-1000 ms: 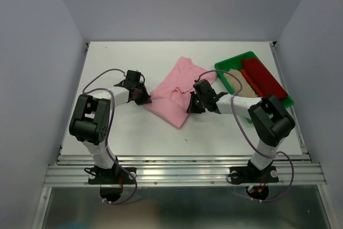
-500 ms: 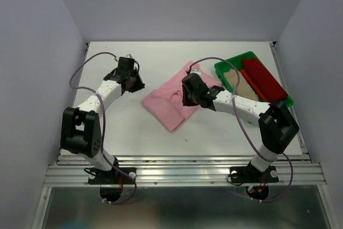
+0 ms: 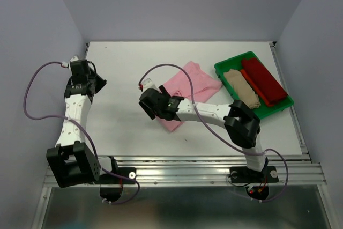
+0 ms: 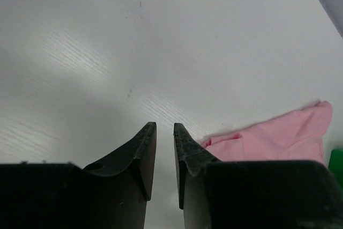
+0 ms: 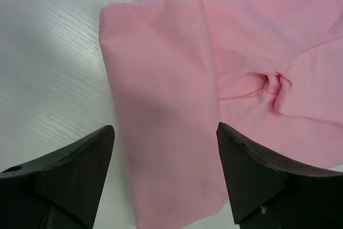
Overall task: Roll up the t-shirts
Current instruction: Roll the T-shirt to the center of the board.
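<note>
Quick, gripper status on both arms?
Left gripper: jaws slightly apart, holding nothing.
Right gripper: jaws wide open over the pink t-shirt, holding nothing.

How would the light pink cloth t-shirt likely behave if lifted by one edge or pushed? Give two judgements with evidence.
The light pink cloth t-shirt would probably droop limply: it lies flat with one folded-over edge and puckered creases. Pushed, it would likely bunch rather than slide, being thin and already wrinkled.
</note>
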{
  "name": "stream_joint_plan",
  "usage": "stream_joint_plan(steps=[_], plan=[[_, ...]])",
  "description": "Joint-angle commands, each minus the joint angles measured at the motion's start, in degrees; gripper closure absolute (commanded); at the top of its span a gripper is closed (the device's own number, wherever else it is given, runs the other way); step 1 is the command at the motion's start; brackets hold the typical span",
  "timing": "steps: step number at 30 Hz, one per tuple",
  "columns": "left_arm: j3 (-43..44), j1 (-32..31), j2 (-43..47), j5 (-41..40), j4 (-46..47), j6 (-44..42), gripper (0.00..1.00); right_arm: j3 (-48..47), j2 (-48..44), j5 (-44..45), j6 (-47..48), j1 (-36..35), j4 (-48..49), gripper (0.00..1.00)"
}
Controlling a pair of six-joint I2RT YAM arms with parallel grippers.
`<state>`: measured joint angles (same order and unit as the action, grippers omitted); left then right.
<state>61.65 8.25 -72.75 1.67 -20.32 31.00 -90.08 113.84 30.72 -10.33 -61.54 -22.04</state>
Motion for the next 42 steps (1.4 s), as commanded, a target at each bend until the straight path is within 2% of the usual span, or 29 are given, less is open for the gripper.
stream_joint_plan(steps=[1,9,27,31,36,38,42], plan=[[-2.3,1.8,3.3,0.9,-1.4,0.3,0.69,-4.1,3.5,5.4,6.7,-1.6,-1.3,0.15],[-4.8,2.1,3.1,3.6,-0.2,0.2,0.69,-5.5,8.2,5.1,7.8,-2.2,-1.3,0.12],[-6.9,2.1,2.8,5.4,1.3,0.1,0.69,-3.8,10.3,2.5,5.9,-2.2,-0.5,0.14],[-7.2,2.1,3.0,5.5,1.4,-0.1,0.69,-3.5,11.4,3.3,5.5,-2.2,-0.5,0.22],[-7.5,2.1,3.0,5.6,1.6,-0.1,0.69,-2.6,13.0,5.0,4.7,-2.2,-0.1,0.24],[-7.8,2.1,3.1,5.7,1.6,-0.1,0.69,-2.3,13.4,5.1,4.0,-2.2,0.2,0.28],[-7.9,2.1,3.3,5.8,1.6,-0.1,0.69,-0.1,12.6,6.0,3.0,-2.2,2.6,0.48]])
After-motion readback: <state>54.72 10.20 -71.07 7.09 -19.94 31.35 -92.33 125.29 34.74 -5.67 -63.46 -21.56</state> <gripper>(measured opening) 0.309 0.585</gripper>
